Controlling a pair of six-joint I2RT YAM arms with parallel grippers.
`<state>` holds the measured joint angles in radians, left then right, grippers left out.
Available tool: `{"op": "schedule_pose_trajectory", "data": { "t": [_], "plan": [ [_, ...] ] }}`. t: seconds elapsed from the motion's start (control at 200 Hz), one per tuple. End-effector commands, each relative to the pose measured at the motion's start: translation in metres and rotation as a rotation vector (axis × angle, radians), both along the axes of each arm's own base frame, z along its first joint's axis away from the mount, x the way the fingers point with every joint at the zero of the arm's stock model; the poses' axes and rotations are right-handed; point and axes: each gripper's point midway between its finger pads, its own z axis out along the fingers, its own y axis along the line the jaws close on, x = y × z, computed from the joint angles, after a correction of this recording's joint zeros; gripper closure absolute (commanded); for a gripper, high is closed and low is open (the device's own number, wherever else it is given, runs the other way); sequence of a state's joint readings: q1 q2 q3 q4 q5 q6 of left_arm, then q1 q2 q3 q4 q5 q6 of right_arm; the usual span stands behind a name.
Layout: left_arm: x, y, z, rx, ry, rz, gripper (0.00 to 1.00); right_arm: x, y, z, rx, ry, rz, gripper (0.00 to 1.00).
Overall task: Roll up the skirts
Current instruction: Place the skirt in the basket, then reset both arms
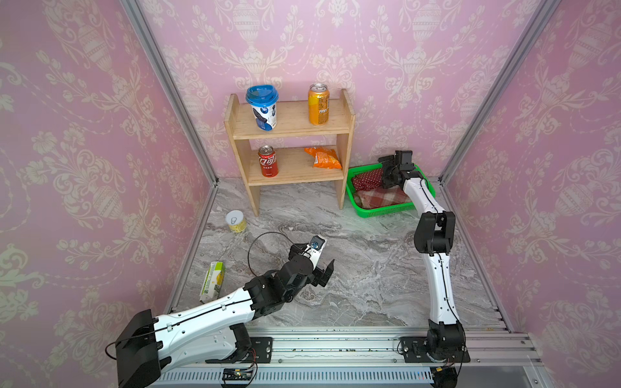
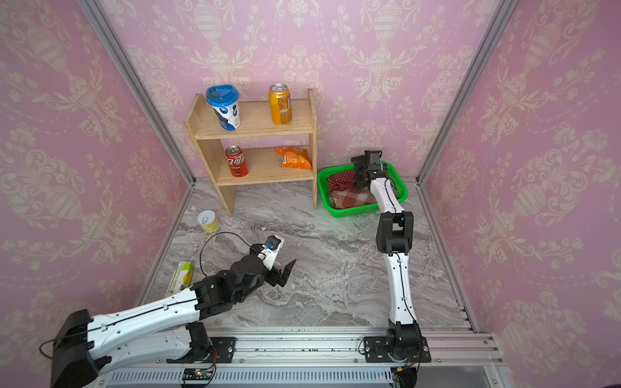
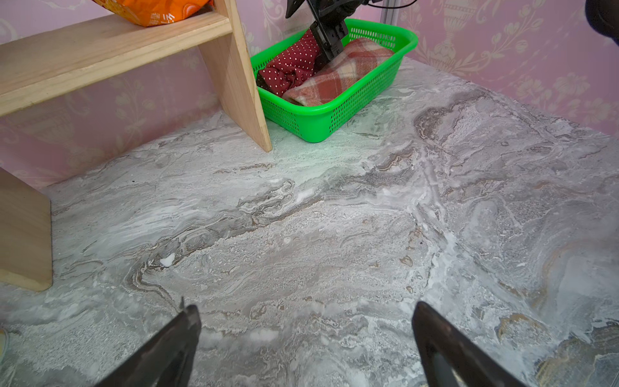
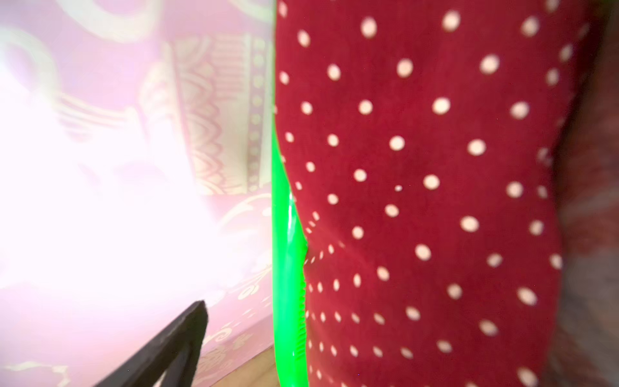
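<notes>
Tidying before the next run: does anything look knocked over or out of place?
The green and yellow carton lies on its side near the table's left edge. Nothing looks spilled or broken.

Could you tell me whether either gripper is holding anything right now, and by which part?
Left gripper: open, empty. Right gripper is down in the basket at the polka-dot skirt; it is open, not gripping anything.

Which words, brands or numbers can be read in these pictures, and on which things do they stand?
"可口": red can, white script, partly turned away.
Too small or blurred to read: print on the orange can, blue-lidded cup, orange snack bag, green carton.
</notes>
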<state>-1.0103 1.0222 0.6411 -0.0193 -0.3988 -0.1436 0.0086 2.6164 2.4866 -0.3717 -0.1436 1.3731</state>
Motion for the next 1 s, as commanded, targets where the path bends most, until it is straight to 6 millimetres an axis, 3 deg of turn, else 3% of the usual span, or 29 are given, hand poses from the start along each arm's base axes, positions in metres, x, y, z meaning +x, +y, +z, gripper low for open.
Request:
{"op": "schedule_pose_trajectory", "data": {
  "t": [0.0, 0.175, 0.255, 0.45, 0.6, 0.721, 0.821, 0.841, 0.886, 0.996],
  "plan": [
    [0.004, 0.008, 0.003, 0.005, 0.012, 0.027, 0.01, -0.011, -0.018, -0.010, -0.068, 0.065, 0.000, 0.00],
    [0.006, 0.014, -0.004, 0.000, 0.030, 0.052, 0.01, -0.025, -0.017, 0.017, -0.112, 0.051, 0.056, 0.00],
    [0.007, 0.017, -0.003, -0.010, 0.035, 0.065, 0.01, -0.037, -0.015, 0.020, -0.133, 0.065, 0.085, 0.00],
    [0.009, 0.026, 0.000, -0.034, 0.035, 0.102, 0.01, -0.071, -0.031, 0.029, -0.202, 0.106, 0.105, 0.00],
    [0.021, 0.048, 0.003, -0.014, 0.031, 0.183, 0.01, -0.097, -0.030, 0.064, -0.298, 0.070, 0.174, 0.00],
    [0.048, 0.081, 0.002, -0.032, 0.086, 0.306, 0.01, -0.137, -0.020, 0.097, -0.434, 0.033, 0.262, 0.00],
    [0.070, 0.105, -0.006, -0.021, 0.125, 0.385, 0.01, -0.185, -0.017, 0.120, -0.617, -0.014, 0.309, 0.00],
    [0.077, 0.106, 0.006, -0.036, 0.109, 0.394, 0.01, -0.195, -0.018, 0.123, -0.650, -0.023, 0.315, 0.00],
    [0.089, 0.117, 0.001, -0.011, 0.121, 0.431, 0.01, -0.217, -0.021, 0.132, -0.722, -0.055, 0.314, 0.00],
    [0.112, 0.148, -0.012, 0.059, 0.124, 0.523, 0.01, -0.271, -0.039, 0.118, -0.876, -0.049, 0.282, 0.00]
  ]
}}
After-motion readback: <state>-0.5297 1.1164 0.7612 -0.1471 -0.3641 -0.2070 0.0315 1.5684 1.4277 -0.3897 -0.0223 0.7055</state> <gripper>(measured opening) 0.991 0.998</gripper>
